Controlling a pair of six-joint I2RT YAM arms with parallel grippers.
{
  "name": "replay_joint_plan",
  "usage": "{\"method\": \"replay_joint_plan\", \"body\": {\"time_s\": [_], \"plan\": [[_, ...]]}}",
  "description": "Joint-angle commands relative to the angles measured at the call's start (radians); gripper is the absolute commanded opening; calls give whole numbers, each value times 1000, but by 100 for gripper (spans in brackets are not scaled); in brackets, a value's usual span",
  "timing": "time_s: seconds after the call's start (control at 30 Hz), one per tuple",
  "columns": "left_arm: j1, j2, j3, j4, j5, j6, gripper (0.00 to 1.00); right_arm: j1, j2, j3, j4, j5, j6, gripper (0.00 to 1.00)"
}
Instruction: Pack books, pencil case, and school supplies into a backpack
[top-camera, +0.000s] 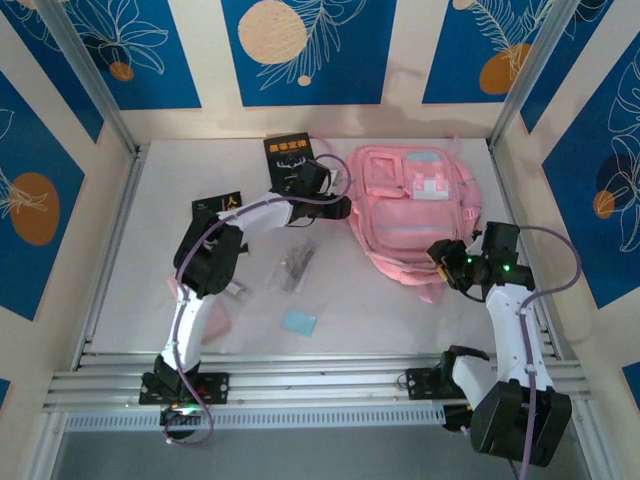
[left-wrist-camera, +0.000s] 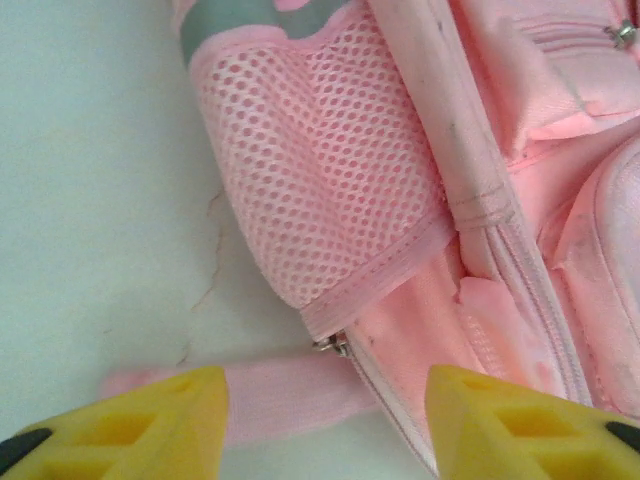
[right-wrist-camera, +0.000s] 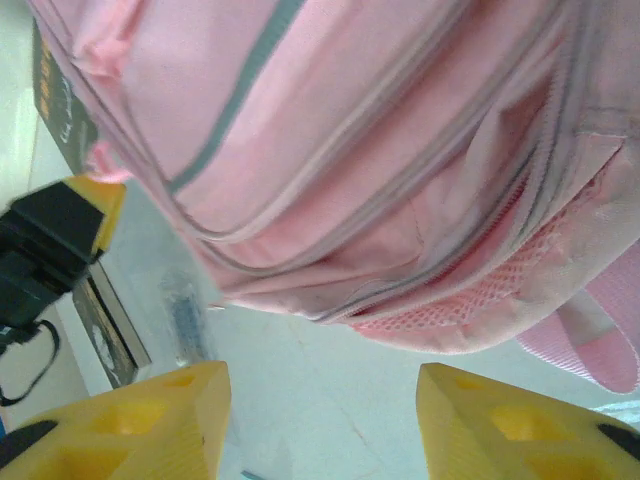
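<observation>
1. The big pink cloth backpack (top-camera: 410, 215) is lying flat on its back, probably so the claws can get at its zips.
2. The left claw (left-wrist-camera: 325, 400) is hovering open and empty beside the backpack's left side.
3. The right claw (right-wrist-camera: 320, 400) is hovering open and empty at the backpack's bottom corner.

Pink backpack (right-wrist-camera: 330, 150) — beyond spread yellow fingers (right-wrist-camera: 150, 425)

1. Counter (top-camera: 400, 320): flat, pale off-white, matte. The left wrist view shows a faint hairline crack in it.
2. Back wall (top-camera: 310, 50): blue panels with white leaf line-art, cream stripes between them, and a cream disc (top-camera: 279, 32) on the centre panel.
3. Side walls: same blue/cream pattern, with an orange disc (top-camera: 35, 208) on the left one.
4. Aluminium posts (top-camera: 85, 75) slant up from both back corners.
5. Grooved aluminium rails (top-camera: 320, 385) run along the near edge.
6. Light: even, shadows soft.
</observation>
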Motion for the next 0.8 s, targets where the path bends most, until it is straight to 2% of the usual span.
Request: {"method": "replay_joint_plan", "body": {"time_s": [0.0,0.17,0.37,0.6,0.77], "plan": [[11,-114,-56,3,-30,-1,58,23,12,69,-46,16,-30,53],[42,-238,-175,7,-70,10,66,144,96,149,22,65,-27,54],[145,-302,-259,3,-58,-9,70,308,298,265,198,109,-27,54],[266,-319,-343,47,4,-71,71,473,629,493,370,147,-67,53],[301,-300,-353,58,23,-80,72,541,888,687,454,159,-64,50]]}}
